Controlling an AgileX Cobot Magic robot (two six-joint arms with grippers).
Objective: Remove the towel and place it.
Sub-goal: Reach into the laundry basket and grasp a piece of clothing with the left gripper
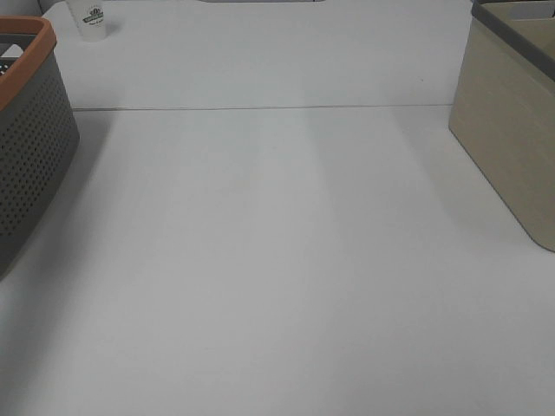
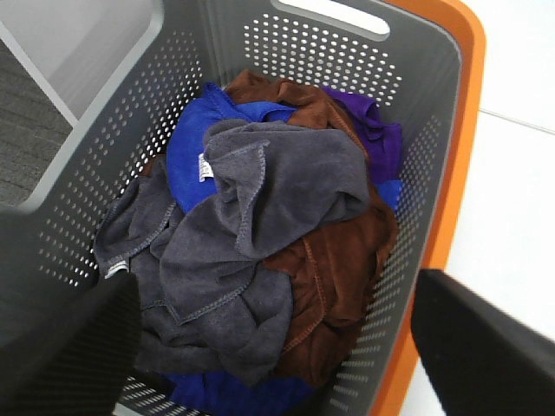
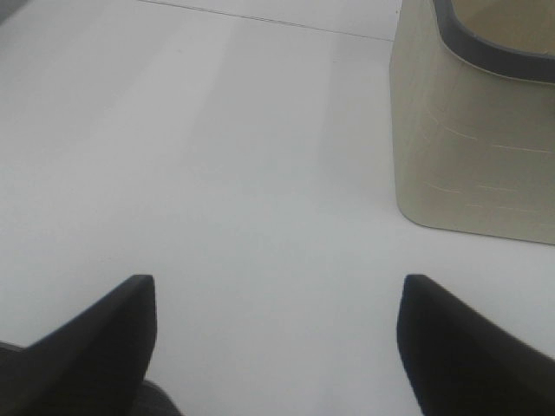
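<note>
White tabletop (image 1: 277, 260) runs from the grey basket (image 1: 35, 156), where the charcoal towel (image 2: 260, 225) tops a cloth heap beneath the left gripper (image 2: 276, 347), fingers spread, to the beige bin (image 1: 512, 130) near the right gripper (image 3: 277, 338), also spread and empty. Seemingly pre-grasp: the left must descend and pinch a raised fold.
</note>
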